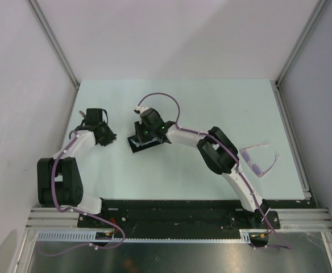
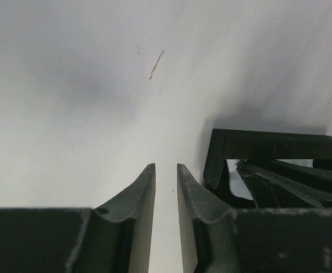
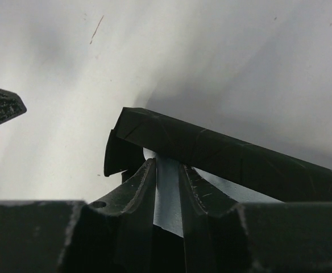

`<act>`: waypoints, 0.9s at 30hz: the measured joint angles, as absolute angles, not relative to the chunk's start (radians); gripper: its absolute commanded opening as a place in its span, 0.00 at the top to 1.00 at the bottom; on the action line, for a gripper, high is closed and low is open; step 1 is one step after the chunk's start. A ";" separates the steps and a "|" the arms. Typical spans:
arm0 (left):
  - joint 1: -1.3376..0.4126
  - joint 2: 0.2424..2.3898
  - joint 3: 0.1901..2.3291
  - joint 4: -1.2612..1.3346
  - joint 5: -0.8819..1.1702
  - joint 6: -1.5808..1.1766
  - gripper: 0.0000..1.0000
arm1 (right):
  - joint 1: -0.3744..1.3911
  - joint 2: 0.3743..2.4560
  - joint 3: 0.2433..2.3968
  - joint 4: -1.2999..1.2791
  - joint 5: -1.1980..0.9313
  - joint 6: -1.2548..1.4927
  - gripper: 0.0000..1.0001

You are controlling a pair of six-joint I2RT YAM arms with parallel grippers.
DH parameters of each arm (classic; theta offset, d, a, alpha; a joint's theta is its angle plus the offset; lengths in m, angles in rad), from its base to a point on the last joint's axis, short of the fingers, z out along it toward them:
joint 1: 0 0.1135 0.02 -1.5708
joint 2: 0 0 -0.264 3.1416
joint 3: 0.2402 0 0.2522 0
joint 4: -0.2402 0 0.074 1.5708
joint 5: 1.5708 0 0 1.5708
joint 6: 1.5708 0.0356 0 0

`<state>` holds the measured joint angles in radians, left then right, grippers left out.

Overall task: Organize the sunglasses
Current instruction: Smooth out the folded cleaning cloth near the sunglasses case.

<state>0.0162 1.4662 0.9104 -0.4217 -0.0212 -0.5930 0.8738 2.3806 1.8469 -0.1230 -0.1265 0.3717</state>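
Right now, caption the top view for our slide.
Right arm at the black case, left arm close by, sunglasses lying untouched on the table's right side.

Small thin-framed sunglasses (image 1: pixel 261 168): translucent pink plastic frame, purple-tinted lenses. Oblong hard case (image 1: pixel 145 142): plain black. Soft fabric cloth (image 3: pixel 169 199): light blue, unpatterned. Flat table top (image 1: pixel 211 108): pale mint. Jointed robot arms (image 1: pixel 183 135): white and black shells, purple cables (image 1: pixel 160 98)

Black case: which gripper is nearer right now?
Right. The right gripper has its fingertips at the black case; the left gripper sits beside the case, off to its left, apart from it.
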 measured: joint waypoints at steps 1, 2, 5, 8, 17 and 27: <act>0.016 1.466 0.910 -0.422 -0.021 -0.593 0.74 | 0.868 2.381 1.840 -0.112 -0.151 0.388 0.69; 0.016 1.466 0.910 -0.422 -0.021 -0.593 0.74 | 0.864 2.381 1.833 -0.101 -0.170 0.398 0.69; 0.016 1.466 0.910 -0.422 -0.021 -0.593 0.74 | 0.859 2.381 1.820 -0.090 -0.204 0.418 0.67; 0.016 1.466 0.910 -0.422 -0.021 -0.593 0.74 | 0.860 2.381 1.815 -0.084 -0.224 0.425 0.69; 0.016 1.470 0.910 -0.422 -0.021 -0.591 0.74 | 0.860 2.380 1.809 -0.069 -0.248 0.426 0.61; 0.017 1.475 0.910 -0.422 -0.011 -0.591 0.74 | 0.866 2.354 1.800 -0.073 -0.217 0.406 0.62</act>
